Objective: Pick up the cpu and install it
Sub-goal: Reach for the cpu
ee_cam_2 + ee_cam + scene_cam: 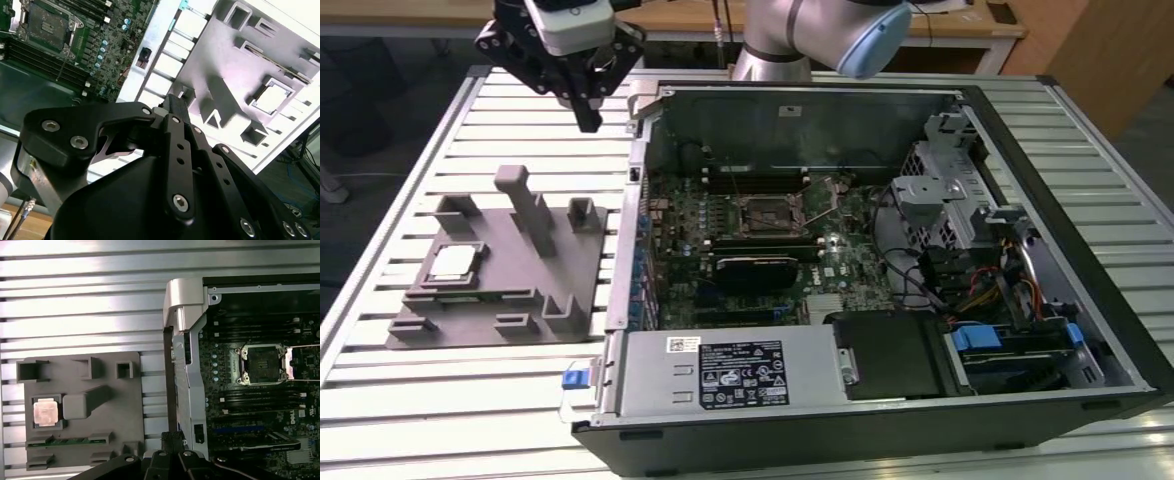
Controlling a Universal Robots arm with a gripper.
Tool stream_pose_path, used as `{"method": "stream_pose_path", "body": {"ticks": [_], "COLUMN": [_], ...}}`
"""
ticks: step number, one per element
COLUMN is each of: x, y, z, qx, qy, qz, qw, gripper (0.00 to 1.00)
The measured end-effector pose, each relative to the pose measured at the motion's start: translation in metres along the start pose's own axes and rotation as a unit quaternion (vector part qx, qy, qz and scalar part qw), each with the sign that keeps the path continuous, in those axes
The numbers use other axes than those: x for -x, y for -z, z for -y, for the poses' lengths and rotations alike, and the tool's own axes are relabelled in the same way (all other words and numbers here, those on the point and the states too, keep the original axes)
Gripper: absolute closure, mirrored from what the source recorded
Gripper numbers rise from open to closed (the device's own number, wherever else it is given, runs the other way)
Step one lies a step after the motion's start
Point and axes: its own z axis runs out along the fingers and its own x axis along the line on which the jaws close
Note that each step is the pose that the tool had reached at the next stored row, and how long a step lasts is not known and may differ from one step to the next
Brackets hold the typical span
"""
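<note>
One cpu (454,263) in gray fixture (507,278), well apart from closed, empty end effector (588,120).

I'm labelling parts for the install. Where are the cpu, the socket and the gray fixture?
cpu (45,414): first wrist view, middle of its metal top.
socket (263,363): first wrist view, its dark centre.
gray fixture (125,415): first wrist view, bare flat base.

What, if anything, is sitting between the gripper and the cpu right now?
Nothing visible. The cpu lies uncovered in its pocket on the gray fixture, and the gripper hangs above the table beyond it. The fixture's upright posts stand beside the cpu, not over it.
</note>
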Motion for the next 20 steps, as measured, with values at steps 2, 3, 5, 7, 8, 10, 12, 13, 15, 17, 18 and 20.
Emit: {"method": "stream_pose_path", "body": {"ticks": [2, 3, 5, 7, 8, 10, 12, 13, 15, 17, 18, 20], "x": [-0.0022, -0.0034, -0.0058, -0.0083, -0.0096, -0.0119, -0.0143, -0.0154, -0.0176, -0.0199, -0.0210, -0.0236], "y": [-0.0001, 0.0000, -0.0002, -0.0002, -0.0002, -0.0003, -0.0004, -0.0004, -0.0005, -0.0006, -0.0007, -0.0008], "z": [0.0002, 0.0003, 0.0005, 0.0006, 0.0007, 0.0009, 0.0011, 0.0012, 0.0014, 0.0016, 0.0017, 0.0019], "qx": [0.0000, 0.0000, 0.0000, 0.0000, 0.0000, 0.0000, 0.0000, 0.0000, 0.0000, 0.0000, 0.0000, 0.0000], "qy": [0.000, 0.000, 0.000, 0.000, 0.000, 0.000, 0.000, 0.000, 0.000, 0.000, 0.000, 0.000], "qz": [0.0000, 0.0000, 0.0000, 0.0000, 0.0000, 0.0000, 0.0000, 0.0000, 0.0000, 0.0000, 0.0000, 0.0000], "qw": [1.0000, 1.0000, 1.0000, 1.0000, 1.0000, 1.0000, 1.0000, 1.0000, 1.0000, 1.0000, 1.0000, 1.0000], "gripper": [0.89, 0.89, 0.89, 0.89, 0.89, 0.89, 0.89, 0.89, 0.89, 0.89, 0.89, 0.89]}}
